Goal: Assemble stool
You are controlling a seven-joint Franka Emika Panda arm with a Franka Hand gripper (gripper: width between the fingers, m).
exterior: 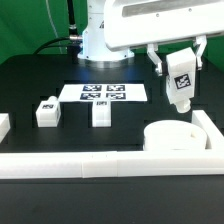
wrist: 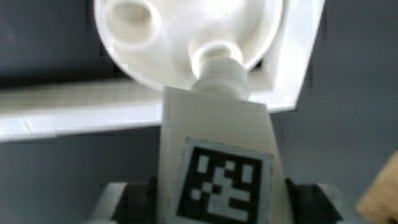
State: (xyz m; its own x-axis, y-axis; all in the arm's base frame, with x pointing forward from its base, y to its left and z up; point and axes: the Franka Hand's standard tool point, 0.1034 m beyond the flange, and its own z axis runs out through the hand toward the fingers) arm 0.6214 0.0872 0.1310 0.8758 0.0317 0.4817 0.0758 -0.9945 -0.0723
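You are at a leg insertion: the gripper [exterior: 178,62] pinches the held leg [exterior: 181,88] by its sides, tagged face outward, and carries it in the air just above the seat [exterior: 170,137]. The seat lies flat on the table [exterior: 30,80], tucked into the corner of the rail [exterior: 80,165] at the exterior view's right. In the wrist view the leg's narrow end points at a socket [wrist: 215,56] in the seat's face and looks close to it, but by my reading it is not yet seated. Your next move, as I judge it, calls for squaring the leg to the socket, since it appears slightly tilted in the exterior view, then lowering it straight and twisting it home without pushing the seat aside. Mind the rail: it hugs the seat on two sides, so you have little room there for the fingers [wrist: 125,203], and the open approach is from above and from the table's middle. The two loose legs [exterior: 47,113] stand well apart from the seat, near the marker board [exterior: 105,93], and leave your path free.
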